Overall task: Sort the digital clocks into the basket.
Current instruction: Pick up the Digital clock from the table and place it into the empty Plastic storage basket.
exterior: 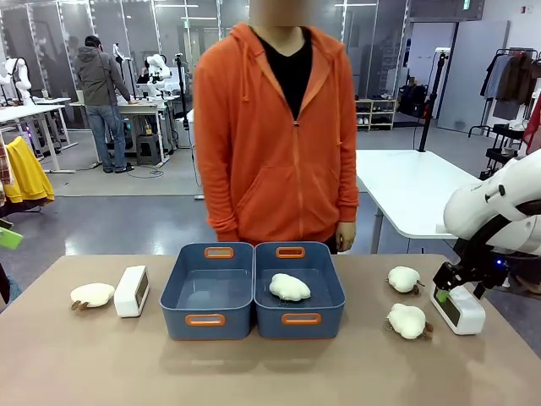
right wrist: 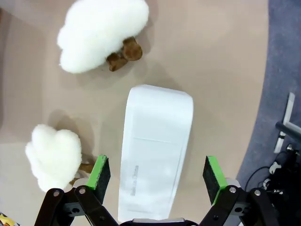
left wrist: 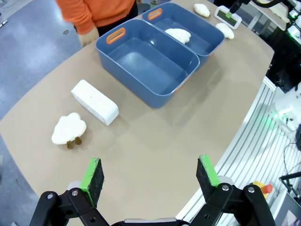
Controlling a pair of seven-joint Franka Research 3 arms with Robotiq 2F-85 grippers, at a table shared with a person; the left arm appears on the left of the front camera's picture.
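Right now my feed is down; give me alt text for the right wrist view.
The right gripper hangs open over a white digital clock on the tan table, green pads either side of it and not touching. A cream plush toy lies past the clock's far end, another beside a pad.

You're looking at a plain tan table. The left basket and right basket are both dark blue, with orange rims round the handle slots. The left clock is white; the right clock is white with a grey-green screen and faint grey print on its back. Your plush toys, one at the left, one in the right basket and two at the right, are cream with brown feet. The left gripper and right gripper are black with green pads. The person's hoodie is orange over a black shirt
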